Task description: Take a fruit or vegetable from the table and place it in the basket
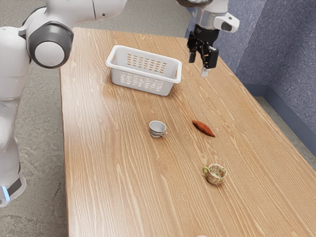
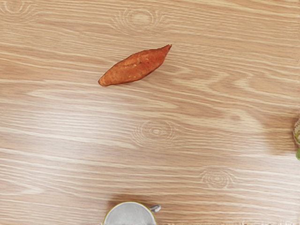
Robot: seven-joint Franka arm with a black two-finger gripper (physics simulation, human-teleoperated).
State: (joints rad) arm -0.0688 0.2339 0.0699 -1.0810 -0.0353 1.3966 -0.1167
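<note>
The gripper point(image 1: 199, 63) hangs high over the table's far part, on the exterior view's right of the basket, with its two fingers apart and nothing between them. An orange-red sweet potato point(image 1: 203, 128), slender with pointed ends, lies on the wood well away from the hand. In the wrist view the same sweet potato point(image 2: 135, 67) lies slantwise on the table. The white plastic basket point(image 1: 144, 75) has slotted walls and stands upright; the part of its inside that shows holds nothing.
A small grey-white cup point(image 1: 157, 129) stands between the basket and a patterned cup point(image 1: 216, 174) with a green handle. The wrist view has the grey-white cup point(image 2: 130, 215) and part of the patterned one point(image 2: 297, 133). A blue wall point(image 1: 276, 47) rises beyond the wooden table point(image 1: 123, 173).
</note>
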